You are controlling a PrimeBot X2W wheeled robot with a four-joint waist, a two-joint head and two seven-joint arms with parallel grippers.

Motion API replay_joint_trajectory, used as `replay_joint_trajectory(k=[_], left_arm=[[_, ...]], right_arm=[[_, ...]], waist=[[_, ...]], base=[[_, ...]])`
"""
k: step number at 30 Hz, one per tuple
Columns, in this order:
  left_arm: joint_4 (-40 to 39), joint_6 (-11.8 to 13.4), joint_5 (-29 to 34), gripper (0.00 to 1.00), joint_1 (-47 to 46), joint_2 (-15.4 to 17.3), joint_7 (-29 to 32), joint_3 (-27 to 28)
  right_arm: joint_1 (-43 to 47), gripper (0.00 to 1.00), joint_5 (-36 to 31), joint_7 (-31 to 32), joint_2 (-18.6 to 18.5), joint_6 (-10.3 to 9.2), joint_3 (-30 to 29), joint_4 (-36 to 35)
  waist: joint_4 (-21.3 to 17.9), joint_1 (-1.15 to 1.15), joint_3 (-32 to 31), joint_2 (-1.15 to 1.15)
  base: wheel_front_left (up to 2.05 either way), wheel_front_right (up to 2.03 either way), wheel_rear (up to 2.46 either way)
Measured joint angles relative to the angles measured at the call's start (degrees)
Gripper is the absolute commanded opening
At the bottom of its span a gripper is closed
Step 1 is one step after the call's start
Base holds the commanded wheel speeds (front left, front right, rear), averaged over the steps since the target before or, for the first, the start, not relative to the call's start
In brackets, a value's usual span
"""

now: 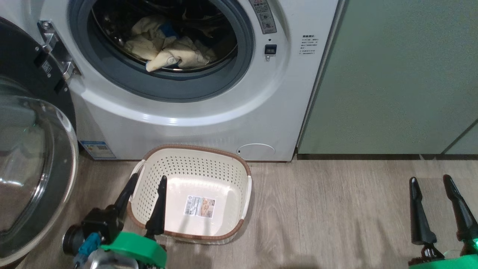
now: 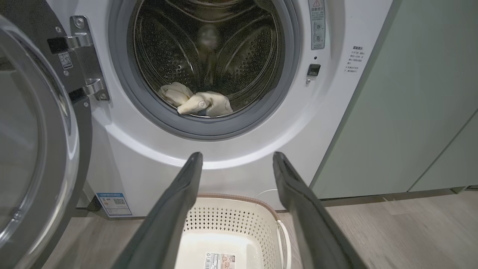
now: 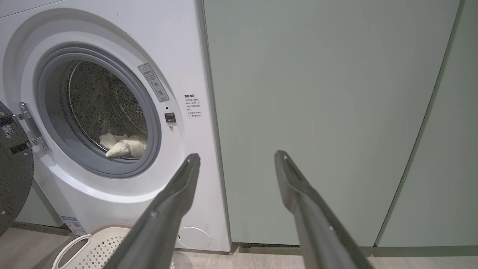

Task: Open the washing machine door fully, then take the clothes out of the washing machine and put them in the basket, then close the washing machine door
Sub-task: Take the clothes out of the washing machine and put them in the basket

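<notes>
While the washing machine door (image 1: 33, 157) stands open leftward, the clothes (image 1: 168, 50) lie in the drum (image 1: 108, 26), well beyond both released, empty claws: the left claw (image 1: 147, 181) hovers over the basket (image 1: 198, 147) at its near corner, the right claw (image 1: 429, 180) above the floor (image 1: 336, 209).

One washing machine (image 1: 209, 130), one door (image 1: 30, 160), one basket (image 1: 198, 164), one clothes heap (image 1: 179, 54), two cabinet fronts (image 1: 392, 74)

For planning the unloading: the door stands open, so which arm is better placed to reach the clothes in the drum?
Probably the left. The left end effector is open above the basket, facing the clothes; the right end effector faces the green cabinet, off to the side.
</notes>
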Motion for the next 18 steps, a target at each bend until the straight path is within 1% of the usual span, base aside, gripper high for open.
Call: replay_joint_trajectory(k=[12, 18], left_arm=[[1.72, -0.37, -0.25, 1.00, -0.86, 0.38, 0.70, -1.10], [3.57, -0.80, -0.68, 1.00, -5.15, 0.57, 1.77, -1.92]], right_arm=[[0.00, 1.00, 0.00, 0.00, -0.20, 0.00, 0.24, 0.03], [-0.16, 1.00, 0.00, 0.00, -0.40, 0.00, 0.81, -0.29]], waist=[[-0.05, 0.00, 0.42, 0.00], [-0.19, 0.00, 2.83, 0.00]], base=[[0.00, 0.00, 0.00], [0.00, 0.00, 0.00]])
